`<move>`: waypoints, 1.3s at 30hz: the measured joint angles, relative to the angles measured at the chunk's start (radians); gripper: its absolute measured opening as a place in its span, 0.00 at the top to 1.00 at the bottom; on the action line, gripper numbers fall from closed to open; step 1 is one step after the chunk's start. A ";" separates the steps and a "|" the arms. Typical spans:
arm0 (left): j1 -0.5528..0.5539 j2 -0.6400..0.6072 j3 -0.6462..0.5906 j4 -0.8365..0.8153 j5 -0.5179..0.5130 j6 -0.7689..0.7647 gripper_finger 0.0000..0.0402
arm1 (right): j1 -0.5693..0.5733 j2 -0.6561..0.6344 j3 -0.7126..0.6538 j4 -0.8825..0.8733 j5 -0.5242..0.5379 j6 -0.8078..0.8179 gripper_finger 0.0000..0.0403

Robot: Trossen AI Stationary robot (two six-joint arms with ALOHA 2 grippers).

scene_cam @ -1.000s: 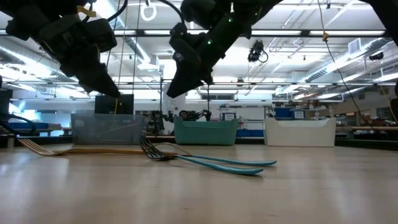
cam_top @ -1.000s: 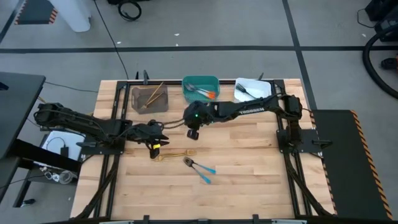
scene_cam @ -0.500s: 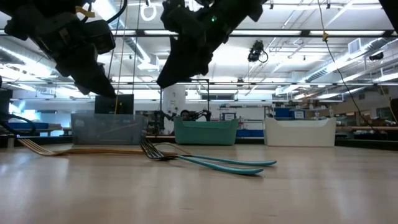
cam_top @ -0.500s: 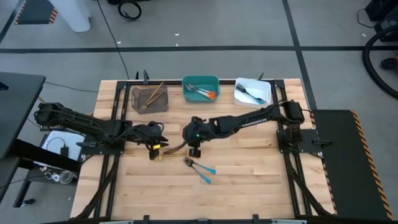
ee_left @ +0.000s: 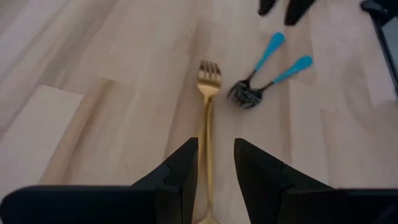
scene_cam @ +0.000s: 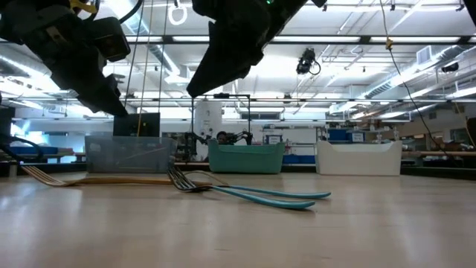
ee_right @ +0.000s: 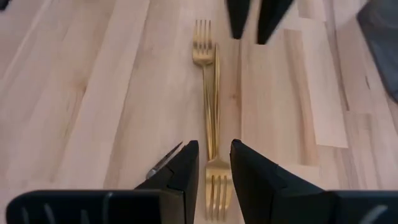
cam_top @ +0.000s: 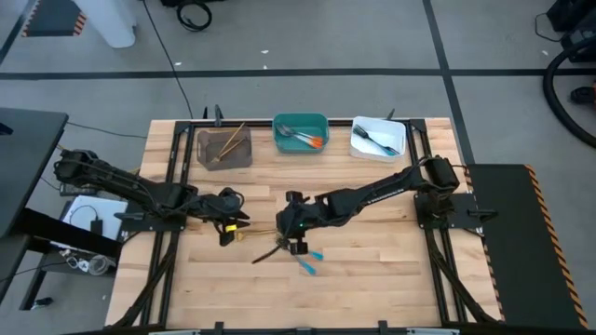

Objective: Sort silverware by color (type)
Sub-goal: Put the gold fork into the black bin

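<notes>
Silverware: you have two gold forks lying head-to-tail on the table, two blue-handled forks just beside them. Left gripper and right gripper both hover over the gold pair from opposite ends, fingers slightly parted, holding nothing. More pieces sit in the grey bin, teal bin and white bin.

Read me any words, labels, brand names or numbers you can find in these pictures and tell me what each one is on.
None can be read.
Right arm: pale lettering on its link, too small to read.
Room behind the table in the low view: signs and screens, too blurred to read.
Grey bin, teal bin, white bin, forks: no text visible.
</notes>
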 joint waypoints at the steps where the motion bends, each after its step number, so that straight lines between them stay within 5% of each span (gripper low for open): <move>1: -0.004 0.002 0.000 0.003 -0.018 0.000 0.72 | 0.004 0.000 -0.010 0.009 0.007 -0.008 0.75; 10: -0.041 0.126 -0.001 0.113 -0.108 0.010 0.72 | 0.018 0.002 -0.105 0.025 0.045 0.000 0.75; 28: -0.039 0.355 -0.001 0.253 -0.111 0.000 0.72 | 0.098 0.002 -0.142 0.032 0.293 0.033 0.75; 39: -0.042 0.433 -0.001 0.258 -0.106 -0.026 0.72 | 0.101 0.002 -0.142 0.073 0.312 0.031 0.75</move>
